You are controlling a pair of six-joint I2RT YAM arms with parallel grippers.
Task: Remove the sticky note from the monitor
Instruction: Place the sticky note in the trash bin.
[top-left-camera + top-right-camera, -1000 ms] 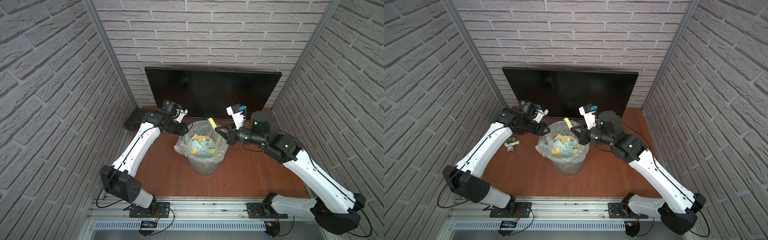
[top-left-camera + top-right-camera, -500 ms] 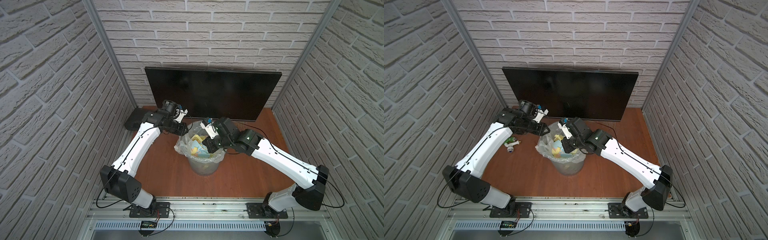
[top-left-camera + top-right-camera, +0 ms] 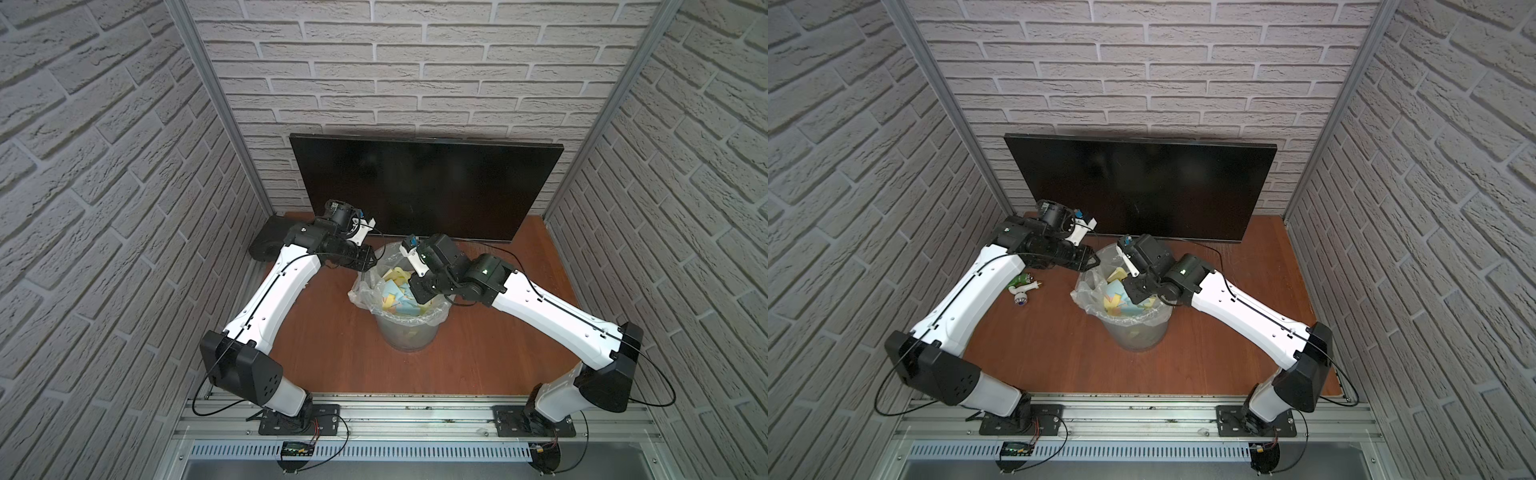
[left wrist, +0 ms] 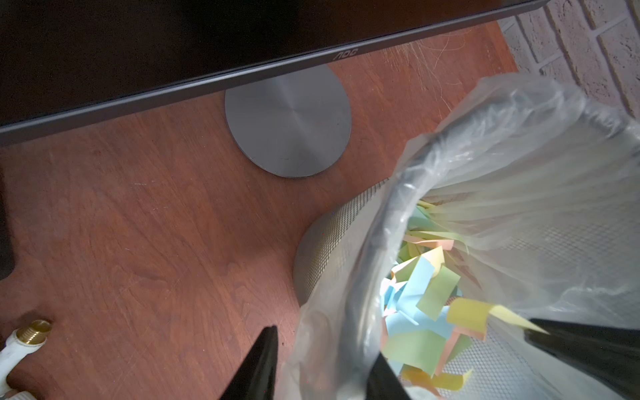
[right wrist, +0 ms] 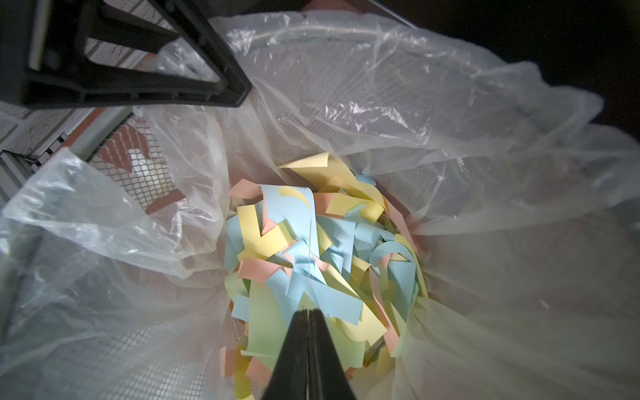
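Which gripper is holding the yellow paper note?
The right gripper, shut on the yellow sticky note above the silver mesh bin; the left gripper clamps that bin's rim.

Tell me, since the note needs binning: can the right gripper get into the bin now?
Probably yes. The right gripper, shut on the note, hangs over the open bin; the left gripper grips its rim at one side, leaving the opening free.

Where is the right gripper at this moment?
In a top view the right gripper is over the mouth of the bin, before the monitor, pinching a yellow note.
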